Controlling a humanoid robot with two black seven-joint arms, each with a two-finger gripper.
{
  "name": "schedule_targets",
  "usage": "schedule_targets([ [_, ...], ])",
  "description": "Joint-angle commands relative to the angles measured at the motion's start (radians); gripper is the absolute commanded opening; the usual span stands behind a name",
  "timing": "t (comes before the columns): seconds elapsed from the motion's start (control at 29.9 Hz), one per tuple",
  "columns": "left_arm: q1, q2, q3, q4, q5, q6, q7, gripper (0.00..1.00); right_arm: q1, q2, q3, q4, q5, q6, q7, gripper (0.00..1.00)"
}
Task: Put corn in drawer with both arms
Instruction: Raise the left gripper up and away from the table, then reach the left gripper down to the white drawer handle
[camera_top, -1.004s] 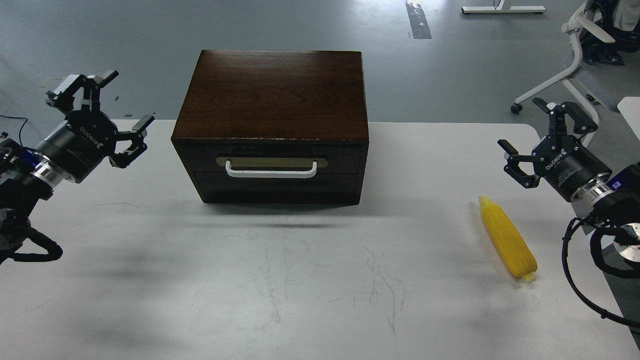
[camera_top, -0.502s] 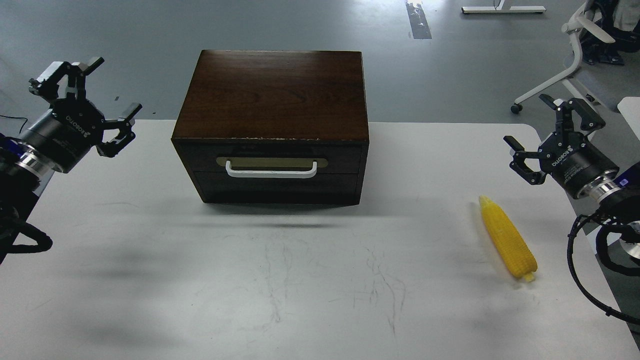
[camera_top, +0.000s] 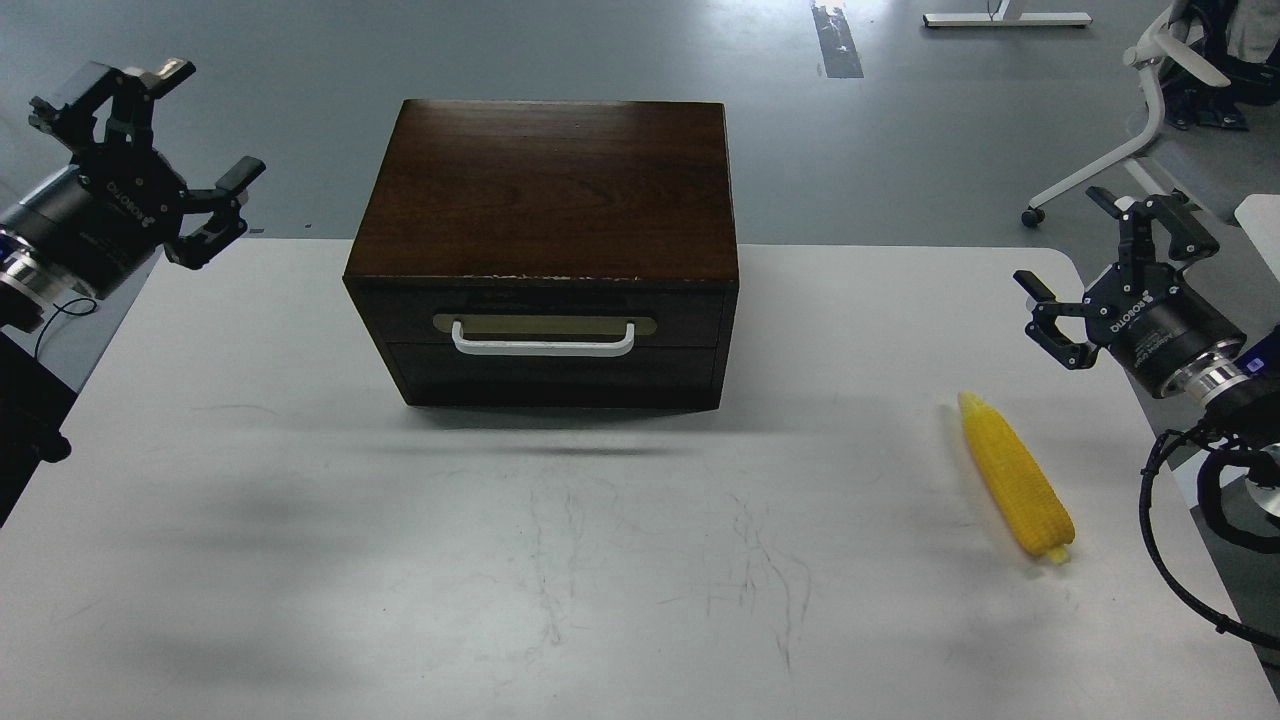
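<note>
Taking the dark brown wooden cabinet (camera_top: 545, 215) in the middle of the white bench (camera_top: 300, 560) as the landmark, the left black gripper (camera_top: 150, 125) hangs well off to the cabinet's left, raised beyond the bench's far-left corner. Its fingers (camera_top: 240, 172) are spread wide apart and grip nothing.

On the cabinet's front, facing the camera, sits the drawer with its dark wood front (camera_top: 555, 322), pushed fully shut. Its white bar handle (camera_top: 543, 342) runs left to right across a brass-coloured plate. The left gripper is the nearer one to that handle's left end, though well apart from it.

To the cabinet's right and nearer the camera lies the bright yellow tapered corn cob (camera_top: 1015, 477), flat on the bench close to its right edge. Its long axis runs diagonally: the pointed tip aims up and slightly leftward, toward the cabinet's side of the bench, the blunt end toward the bench's near right.

Further right, the right black gripper (camera_top: 1105, 265) hovers above and beyond the cob's tip, fingers (camera_top: 1030, 283) likewise splayed and empty. This arm is plainly the nearer to the corn. Judging from that, the cob lies below and nearer the camera than these fingers, so a grasp would want them brought down and closed across the cob's width.
</note>
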Motion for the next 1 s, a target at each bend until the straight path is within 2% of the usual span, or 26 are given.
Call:
schedule_targets([
  [0.0,-0.150,0.024,-0.003,-0.037,0.309,0.000,-0.001,0.99,0.000,0.002,0.000,-0.002,0.000,0.000,0.000,1.00],
  [0.13,-0.270,0.027,-0.002,-0.100,0.528,0.000,-0.001,0.99,0.000,0.005,0.000,-0.003,-0.002,0.000,0.000,1.00],
  [0.2,-0.356,0.024,0.006,-0.176,0.700,0.000,-0.001,0.99,0.000,0.008,0.000,-0.008,-0.001,0.000,0.000,1.00],
  [0.3,-0.419,0.012,0.014,-0.247,0.884,0.000,-0.001,0.99,-0.002,0.009,-0.002,-0.009,-0.002,0.000,0.000,1.00],
  [0.4,-0.444,-0.006,0.017,-0.296,1.052,0.000,-0.001,0.99,-0.002,0.012,-0.002,-0.009,-0.002,0.000,0.000,1.00],
  [0.47,-0.465,-0.089,0.023,-0.330,1.227,0.000,-0.001,0.99,-0.002,0.012,-0.002,-0.009,-0.002,0.000,0.000,1.00],
  [0.5,-0.465,-0.089,0.023,-0.330,1.227,0.000,-0.001,0.99,-0.002,0.012,-0.002,-0.009,-0.002,0.000,0.000,1.00],
  [0.6,-0.531,-0.152,0.119,-0.354,1.439,0.000,-0.001,0.99,-0.002,0.011,-0.002,-0.009,-0.002,0.000,0.000,1.00],
  [0.67,-0.632,-0.209,0.275,-0.357,1.526,0.000,-0.001,0.98,-0.002,0.009,0.000,-0.009,-0.002,0.000,0.000,1.00],
  [0.7,-0.633,-0.209,0.276,-0.357,1.527,0.000,-0.001,0.98,-0.002,0.009,0.000,-0.009,-0.002,0.000,0.000,1.00],
  [0.77,-0.723,-0.238,0.417,-0.357,1.550,0.000,-0.001,0.98,-0.002,0.005,0.000,-0.009,-0.002,0.000,0.000,1.00],
  [0.87,-0.790,-0.291,0.512,-0.359,1.579,0.000,-0.001,0.98,-0.005,0.000,0.000,-0.008,-0.002,0.000,0.000,1.00],
  [0.97,-0.806,-0.325,0.547,-0.367,1.658,0.000,-0.001,0.98,-0.007,0.000,0.000,-0.008,-0.002,0.000,0.000,1.00],
])
